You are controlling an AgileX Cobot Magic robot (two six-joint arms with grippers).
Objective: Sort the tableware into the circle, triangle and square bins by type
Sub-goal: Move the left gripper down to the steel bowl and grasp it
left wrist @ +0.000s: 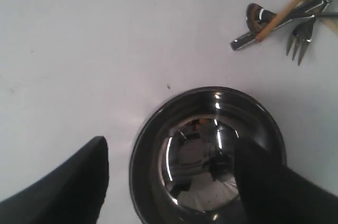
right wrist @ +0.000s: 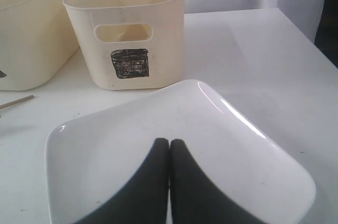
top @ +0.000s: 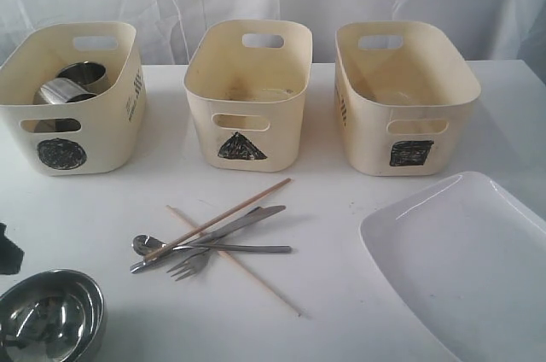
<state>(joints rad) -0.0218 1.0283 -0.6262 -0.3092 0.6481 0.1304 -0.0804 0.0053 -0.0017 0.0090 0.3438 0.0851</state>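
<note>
A shiny steel bowl (top: 51,315) sits at the table's front left. In the left wrist view my left gripper (left wrist: 171,182) is open across the steel bowl's rim (left wrist: 208,93), one finger outside it and the other over its inside. Two steel mugs (top: 72,84) lie in the circle bin (top: 85,153). Two chopsticks (top: 230,213), a knife (top: 247,218), a fork (top: 192,264) and a spoon (top: 147,244) are piled mid-table. The large white plate (top: 469,268) lies at the front right. My right gripper (right wrist: 169,142) hangs shut above the plate (right wrist: 105,145).
The triangle bin (top: 247,114) stands in the middle of the back row and the square bin (top: 409,123) at the right, both looking empty. The cutlery pile lies just beyond the bowl. A white curtain hangs behind the table.
</note>
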